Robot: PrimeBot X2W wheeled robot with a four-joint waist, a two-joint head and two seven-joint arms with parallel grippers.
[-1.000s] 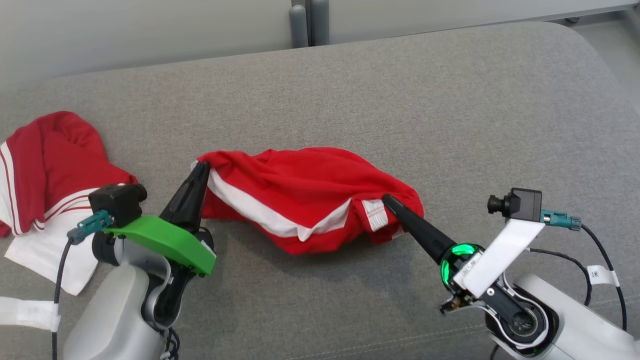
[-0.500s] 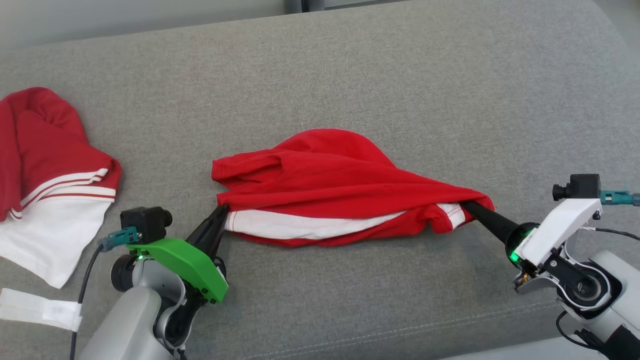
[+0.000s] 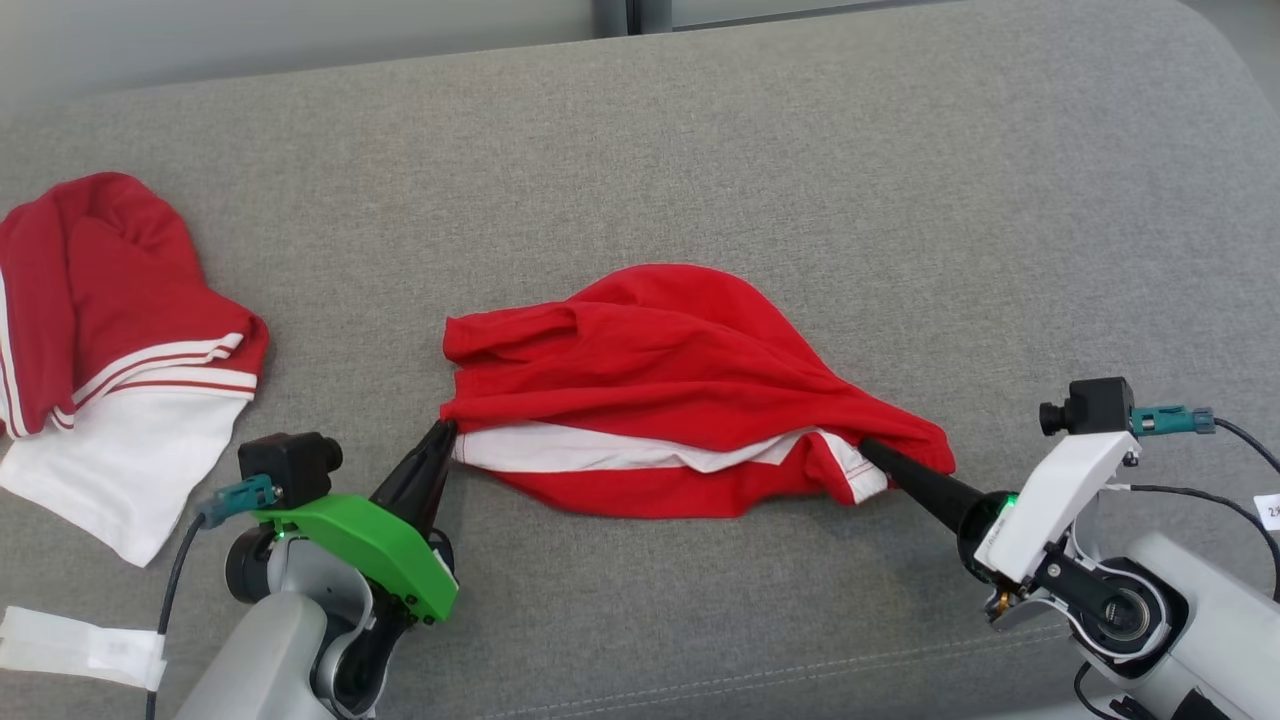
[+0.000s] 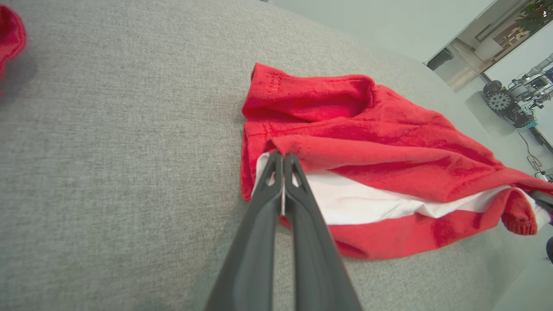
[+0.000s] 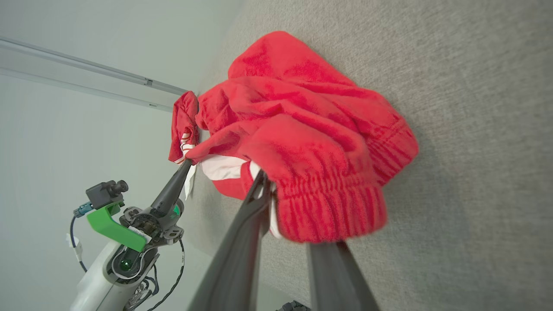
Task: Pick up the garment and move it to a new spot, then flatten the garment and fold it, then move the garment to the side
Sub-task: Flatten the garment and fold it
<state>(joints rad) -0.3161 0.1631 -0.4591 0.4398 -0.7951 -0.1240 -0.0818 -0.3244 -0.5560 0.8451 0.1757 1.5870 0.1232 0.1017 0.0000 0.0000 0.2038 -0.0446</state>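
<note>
Head view shows the red garment [image 3: 680,360] lying bunched on the grey cushion [image 3: 800,150]

Red garment [image 3: 690,370], white band [image 3: 560,448] showing along its near edge, ribbed red cuff [image 5: 332,207] bunched at its right end, rumpled and folded over itself, stretched out sideways, lying in the middle of the grey cushion [image 3: 800,150]

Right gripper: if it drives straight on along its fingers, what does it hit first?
The red garment: its gathered elastic band drapes over the right gripper, whose fingers stand apart. Beyond it, probably the grey cushion.
</note>
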